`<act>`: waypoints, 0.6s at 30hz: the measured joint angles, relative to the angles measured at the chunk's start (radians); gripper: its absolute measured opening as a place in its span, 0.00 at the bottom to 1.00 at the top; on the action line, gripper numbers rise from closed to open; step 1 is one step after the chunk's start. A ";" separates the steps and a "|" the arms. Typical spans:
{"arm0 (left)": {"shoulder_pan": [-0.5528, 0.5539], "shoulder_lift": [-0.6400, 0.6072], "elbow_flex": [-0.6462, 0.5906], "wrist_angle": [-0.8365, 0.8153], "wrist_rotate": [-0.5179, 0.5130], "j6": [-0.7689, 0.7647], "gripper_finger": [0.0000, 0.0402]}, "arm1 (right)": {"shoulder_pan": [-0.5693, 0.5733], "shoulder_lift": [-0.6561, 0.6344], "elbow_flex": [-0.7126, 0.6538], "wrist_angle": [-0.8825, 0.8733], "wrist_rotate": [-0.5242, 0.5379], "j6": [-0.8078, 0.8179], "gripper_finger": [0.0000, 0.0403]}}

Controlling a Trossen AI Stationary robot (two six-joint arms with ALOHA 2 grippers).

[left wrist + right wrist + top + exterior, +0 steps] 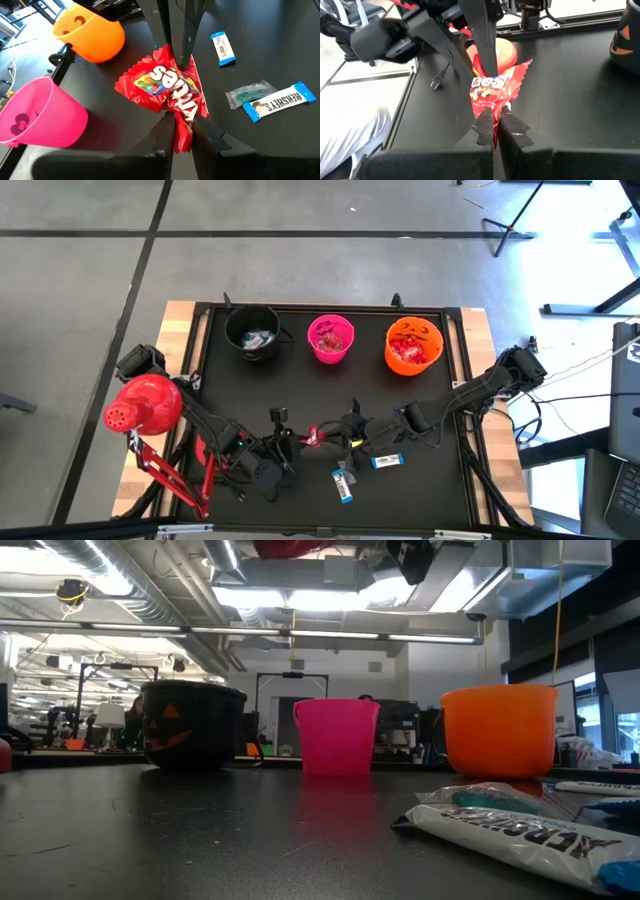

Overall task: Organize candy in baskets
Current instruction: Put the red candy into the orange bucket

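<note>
From above, both arms meet over the near middle of the black counter point(420, 480), on the side away from the pink bucket point(331, 340), and the red Skittles packet point(314, 437) hangs between the left gripper point(290, 438) and the right gripper point(338, 433); it is small here and half covered by the arms, so the grip cannot be read. The black cauldron bucket point(253, 333) and the orange bucket point(413, 346) flank the pink one, all three already holding sweets, and two blue-and-white bars point(386, 462) lie on the counter beyond the packet from the pink bucket. The level view shows the three buckets in a row and a Hershey's bar point(520, 830) cut off by the frame edge; the arms and the red packet just show at its top edge. In the left wrist view, that arm's fingers pinch one crimped end of the packet, which crumples and folds: it looks light, soft and slick, best taken by the flat sealed ends and not the lumpy middle. In the right wrist view, the right fingers are closed on the opposite end, with the other arm's fingers gripping the far end. Whether the left hold is firm or loosening I cannot tell.
</note>
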 joint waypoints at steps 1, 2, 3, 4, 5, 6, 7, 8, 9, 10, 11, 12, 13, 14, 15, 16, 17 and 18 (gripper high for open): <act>0.000 0.000 0.000 0.000 0.000 -0.001 0.12 | 0.000 0.000 0.000 -0.006 0.000 0.000 0.01; 0.000 0.000 0.000 0.001 0.000 0.000 0.13 | 0.000 0.000 0.000 -0.011 0.001 0.001 0.01; 0.000 0.000 -0.008 0.015 -0.001 0.000 0.14 | 0.000 0.000 0.000 -0.015 0.001 0.003 0.01; 0.000 -0.001 -0.024 0.034 -0.005 0.000 0.15 | 0.000 0.000 0.000 -0.018 0.002 0.005 0.01; 0.000 -0.003 -0.047 0.059 -0.020 0.000 0.15 | 0.000 0.000 0.000 -0.024 0.004 0.005 0.01; 0.000 -0.003 -0.076 0.092 -0.033 0.000 0.16 | 0.000 0.000 0.000 -0.030 0.007 0.006 0.01; 0.000 -0.003 -0.110 0.134 -0.040 -0.001 0.17 | 0.000 0.000 0.000 -0.036 0.012 0.007 0.01; 0.000 -0.002 -0.148 0.192 -0.041 0.000 0.17 | 0.000 0.000 0.000 -0.040 0.019 0.013 0.01; 0.000 -0.002 -0.189 0.255 -0.037 0.000 0.17 | 0.000 0.000 0.000 -0.044 0.026 0.023 0.01; 0.000 -0.002 -0.230 0.325 -0.029 0.000 0.18 | 0.000 0.000 0.000 -0.049 0.029 0.026 0.01; 0.000 -0.002 -0.274 0.395 -0.021 0.000 0.18 | 0.000 0.000 0.000 -0.057 0.029 0.028 0.01; 0.000 -0.002 -0.315 0.460 -0.013 0.000 0.18 | 0.000 0.000 0.000 -0.064 0.030 0.029 0.01; 0.000 -0.002 -0.354 0.518 -0.009 0.000 0.18 | 0.001 0.000 0.000 -0.068 0.034 0.029 0.01; 0.000 -0.001 -0.389 0.572 -0.007 0.000 0.18 | 0.001 0.000 0.000 -0.068 0.040 0.029 0.01; 0.000 -0.001 -0.418 0.620 -0.007 0.000 0.18 | 0.001 0.000 0.000 -0.068 0.048 0.029 0.01; 0.000 -0.001 -0.444 0.662 -0.007 0.000 0.18 | 0.001 0.000 0.000 -0.068 0.055 0.030 0.01; 0.000 -0.001 -0.466 0.689 -0.010 -0.003 0.18 | 0.001 0.000 0.000 -0.068 0.058 0.030 0.01; 0.003 -0.001 -0.486 0.706 -0.020 -0.007 0.18 | 0.001 0.000 0.000 -0.071 0.065 0.030 0.01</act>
